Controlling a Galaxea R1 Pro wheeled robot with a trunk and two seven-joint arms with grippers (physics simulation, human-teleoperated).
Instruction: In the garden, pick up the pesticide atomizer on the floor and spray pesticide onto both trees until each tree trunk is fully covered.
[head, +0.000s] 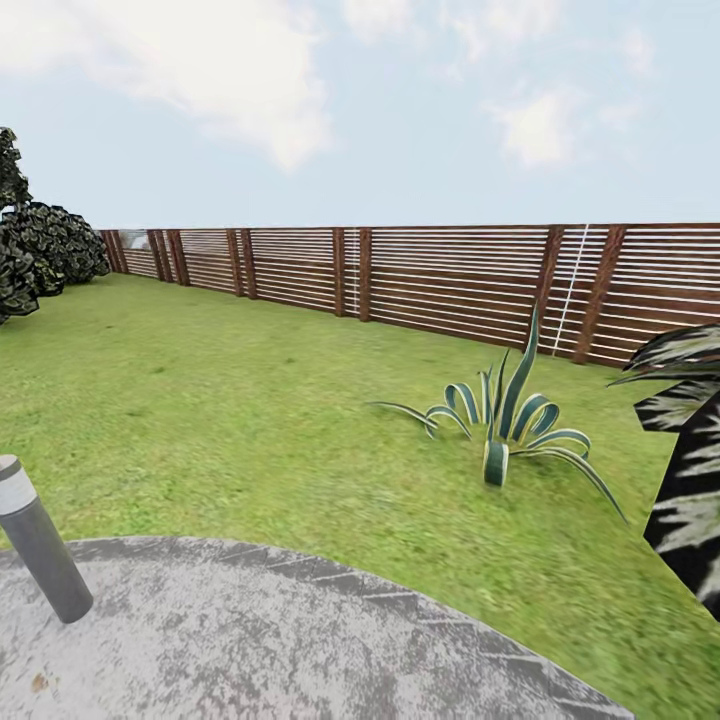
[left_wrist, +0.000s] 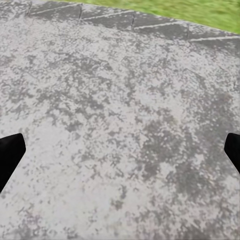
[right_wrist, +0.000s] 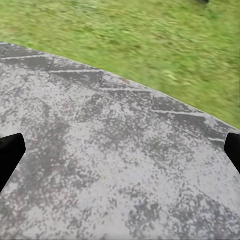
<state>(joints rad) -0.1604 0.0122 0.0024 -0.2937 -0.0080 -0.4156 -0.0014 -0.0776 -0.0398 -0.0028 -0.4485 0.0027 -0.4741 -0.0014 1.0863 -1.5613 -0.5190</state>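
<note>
A brown slatted fence (head: 450, 285) rings the green lawn (head: 250, 400) under a pale, cloudy sky. A rounded grey stone paving (head: 250, 640) lies nearest, with a short bollard light (head: 38, 540) at its edge; a striped agave (head: 505, 420) and dark shrubs (head: 45, 250) stand on the grass.

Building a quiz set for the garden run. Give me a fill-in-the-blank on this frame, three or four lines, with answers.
1. The striped spiky plant grows out of the ____.
2. The lawn is bordered at the back by a brown slatted ____.
3. The grey post with a pale band stands on the ____ paving.
4. In the left wrist view, both fingers of the left tool sit at the picture's edges, so the tool is ____.

Answers: grass; fence; stone; open
</note>
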